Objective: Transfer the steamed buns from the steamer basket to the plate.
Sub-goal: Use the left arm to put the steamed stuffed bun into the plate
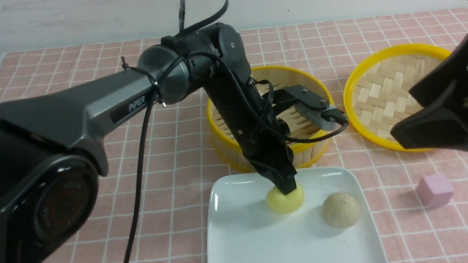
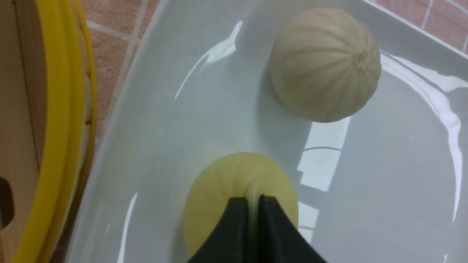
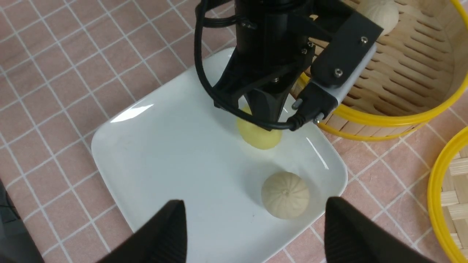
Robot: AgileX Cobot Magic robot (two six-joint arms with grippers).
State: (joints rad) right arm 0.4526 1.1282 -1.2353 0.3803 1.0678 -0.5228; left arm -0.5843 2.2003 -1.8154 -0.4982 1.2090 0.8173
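Left end effector (image 2: pixel 252 200) — pinching yellow bun (image 2: pixel 223 179).

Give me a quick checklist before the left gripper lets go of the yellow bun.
1. Yellow bun resting on the white plate: ok.
2. Left gripper pinching the yellow bun's top fold: ok.
3. Gap between the yellow bun and the plated beige bun: ok.
4. Right gripper open, touching nothing: ok.
5. Steamer basket emptied: not ok, the last beige bun is inside.
6. Yellow bun stays put on release: cannot tell.
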